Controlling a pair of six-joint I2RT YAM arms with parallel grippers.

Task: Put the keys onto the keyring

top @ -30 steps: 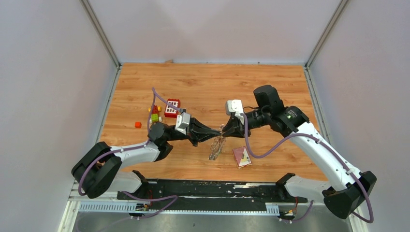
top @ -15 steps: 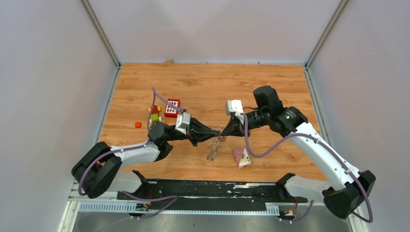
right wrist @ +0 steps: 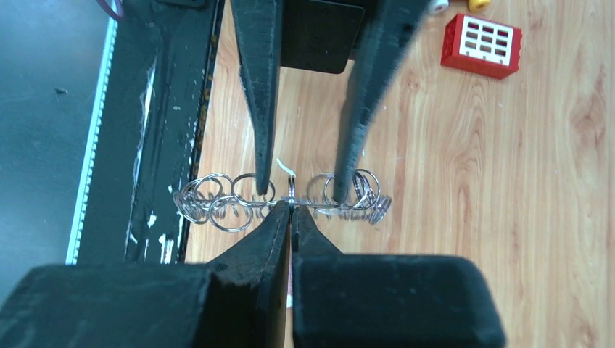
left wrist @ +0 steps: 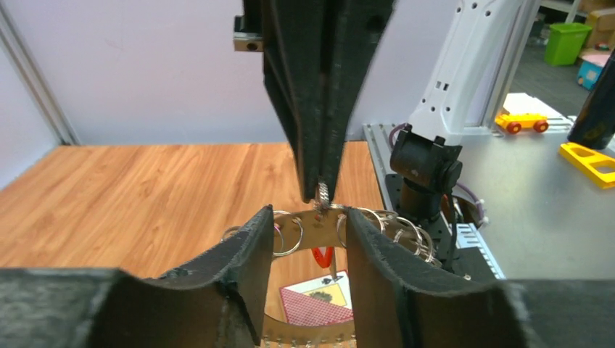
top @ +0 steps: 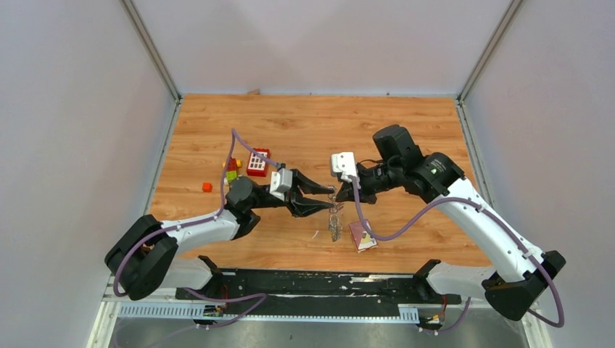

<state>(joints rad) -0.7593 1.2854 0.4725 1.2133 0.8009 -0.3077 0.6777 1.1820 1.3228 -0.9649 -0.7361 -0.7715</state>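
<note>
The keyring [top: 335,221] hangs above the surface, midway along its near edge, just over a maroon card [top: 362,235]. The right jaws are pinched tight on its rim. The left jaws stand apart astride it, gripping nothing. A red key tag [left wrist: 323,258] seems to dangle below. No other keys show, so threading looks unfinished.

No lettering, number or brand is legible; the maroon card [left wrist: 308,310] beneath the right gripper [right wrist: 291,212] bears only an unreadable emblem.
</note>
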